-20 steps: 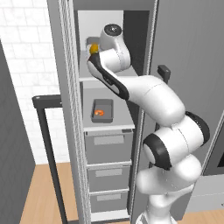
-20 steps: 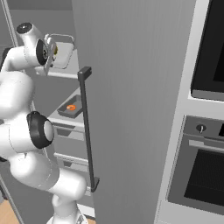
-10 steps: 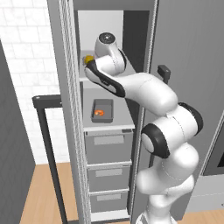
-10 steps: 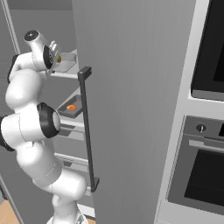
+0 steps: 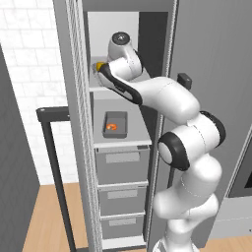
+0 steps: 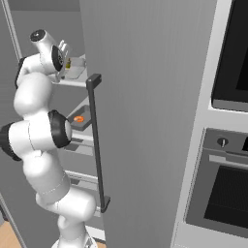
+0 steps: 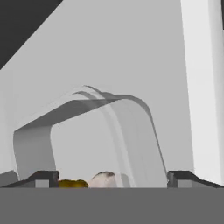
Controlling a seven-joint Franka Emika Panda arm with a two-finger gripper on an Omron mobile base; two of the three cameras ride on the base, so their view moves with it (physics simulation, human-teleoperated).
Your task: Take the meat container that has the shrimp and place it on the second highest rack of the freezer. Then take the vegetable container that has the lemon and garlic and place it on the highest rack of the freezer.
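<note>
Both containers shelved; only the arm's retreat looks left.

The fingers (image 7: pixel 47 178) stand wide apart with nothing between them, one dark tip to each side of the vegetable container (image 7: pixel 105 131), whose grey rim rises just ahead of them; the lemon (image 7: pixel 72 183) and the garlic (image 7: pixel 104 178) lie side by side in it. From the left base view the lemon (image 5: pixel 101 66) shows at the hand's edge, above the highest rack (image 5: pixel 106 88) of the freezer (image 5: pixel 69 123), so that container appears to be set down there. One shelf lower, on the second highest rack (image 5: pixel 120 140), sits the meat container (image 5: pixel 115 124) with the shrimp (image 5: pixel 112 126) inside. Judged from this, both placements are done; what remains is to draw the open hand clear of the freezer without nudging the tray.
</note>
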